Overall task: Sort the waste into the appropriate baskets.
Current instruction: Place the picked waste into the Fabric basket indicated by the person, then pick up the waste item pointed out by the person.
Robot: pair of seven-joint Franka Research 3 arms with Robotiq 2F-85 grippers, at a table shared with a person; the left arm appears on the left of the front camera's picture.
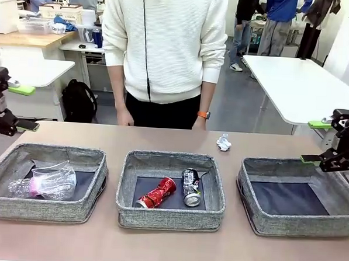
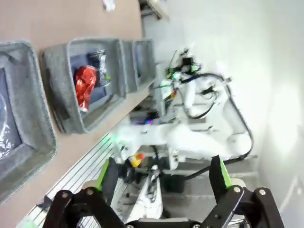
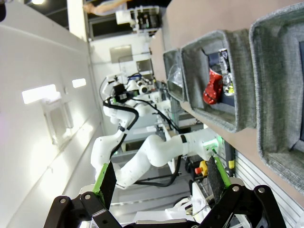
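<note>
Three grey woven baskets stand in a row. The left basket (image 1: 93,182) holds a clear bottle (image 1: 28,186) with a pink label and a clear plastic cup (image 1: 58,180). In the middle basket (image 1: 124,189) lie a crushed red can (image 1: 158,193) and a dark printed can (image 1: 191,187). The right basket (image 1: 247,193) has a bare dark bottom. A small white paper wad (image 1: 223,143) lies on the table behind them. My left gripper (image 1: 24,107) hangs open at the far left, my right gripper (image 1: 314,142) open at the far right, both holding nothing. The left wrist view shows the red can (image 2: 85,85) in the middle basket; the right wrist view shows the red can (image 3: 213,88).
A person in a white sweater (image 1: 164,42) stands at the far edge, hands hanging near the table. Bare tabletop runs in front of and behind the baskets. White tables (image 1: 300,84) and other people show in the background.
</note>
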